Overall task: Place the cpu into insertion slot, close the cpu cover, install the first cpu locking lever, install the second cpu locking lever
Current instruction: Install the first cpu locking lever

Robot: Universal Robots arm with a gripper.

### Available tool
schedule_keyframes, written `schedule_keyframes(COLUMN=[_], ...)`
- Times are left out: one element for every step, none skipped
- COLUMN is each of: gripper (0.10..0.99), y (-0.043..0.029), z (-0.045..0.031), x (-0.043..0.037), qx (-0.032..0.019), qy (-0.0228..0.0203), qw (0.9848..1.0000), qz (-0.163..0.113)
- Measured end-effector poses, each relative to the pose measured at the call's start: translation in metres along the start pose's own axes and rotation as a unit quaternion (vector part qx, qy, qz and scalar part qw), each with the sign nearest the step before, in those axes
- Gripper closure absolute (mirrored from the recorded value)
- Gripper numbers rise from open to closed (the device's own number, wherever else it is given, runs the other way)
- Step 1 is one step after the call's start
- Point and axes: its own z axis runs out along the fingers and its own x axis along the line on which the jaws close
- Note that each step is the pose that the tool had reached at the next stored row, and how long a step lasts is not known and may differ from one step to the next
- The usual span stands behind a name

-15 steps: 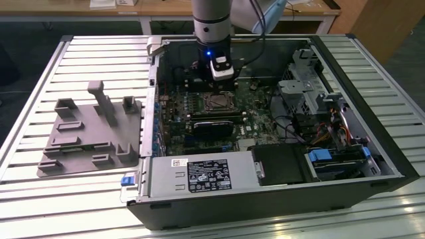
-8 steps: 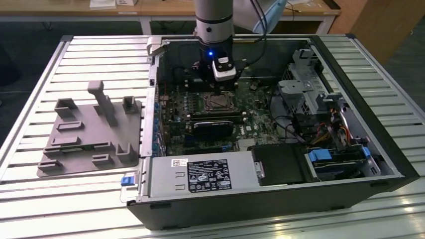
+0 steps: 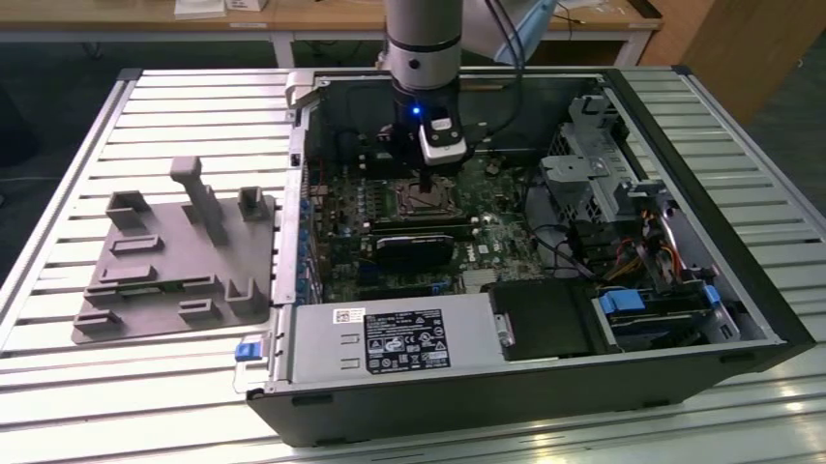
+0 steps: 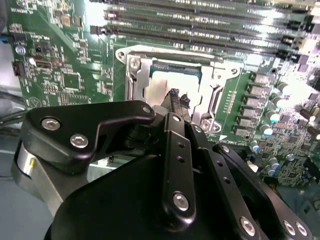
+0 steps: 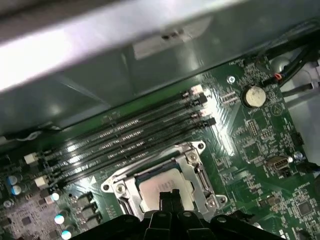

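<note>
Over the motherboard, the black two-fingered tool (image 4: 178, 97), fingers nearly together and apparently empty, touches the dull silver square cpu (image 5: 165, 187) seated in the black-rimmed insertion slot (image 4: 172, 75); silvery frame cover (image 5: 197, 170) needs pressing flat.

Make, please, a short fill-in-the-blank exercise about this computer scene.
1. The cpu sits inside the silvery metal ____ on the motherboard.
2. The motherboard is ____ in colour.
3. The gripper is directly above the ____.
4. In the exterior view, a grey fixture lies to the case's ____.

Missing words: frame; green; cpu; left
</note>
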Motion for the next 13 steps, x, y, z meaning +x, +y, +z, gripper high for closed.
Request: schedule_keyframes(gripper=[0.984, 0.984, 0.984, 0.984, 0.984, 0.984, 0.984, 0.984, 0.984, 0.984, 0.984, 0.984, 0.984], y=[-0.0005, -0.0011, -0.0017, -0.0024, -0.0030, -0.0036, -0.0042, -0.0047, -0.0049, -0.0050, -0.0050, -0.0051, -0.0051], z=[0.0001, 0.0002, 0.0002, 0.0003, 0.0004, 0.0004, 0.0004, 0.0004, 0.0005, 0.0005, 0.0005, 0.0000, -0.0006], x=[-0.0011, -0.0022, -0.0033, -0.0044, -0.0052, -0.0058, -0.0061, -0.0064, -0.0065, -0.0065, -0.0065, -0.0065, -0.0066], qx=[0.0003, 0.0005, 0.0007, 0.0009, 0.0011, 0.0012, 0.0011, 0.0010, 0.0009, 0.0009, 0.0007, 0.0008, 0.0005], qy=[0.0006, 0.0011, 0.0015, 0.0019, 0.0023, 0.0025, 0.0026, 0.0027, 0.0027, 0.0027, 0.0027, 0.0028, 0.0028], qw=[1.0000, 1.0000, 1.0000, 1.0000, 1.0000, 1.0000, 1.0000, 1.0000, 1.0000, 1.0000, 1.0000, 1.0000, 1.0000], qz=[0.000, 0.000, 0.000, 0.000, 0.000, 0.000, 0.000, -0.002, -0.003, -0.005, -0.006, -0.007, -0.009])
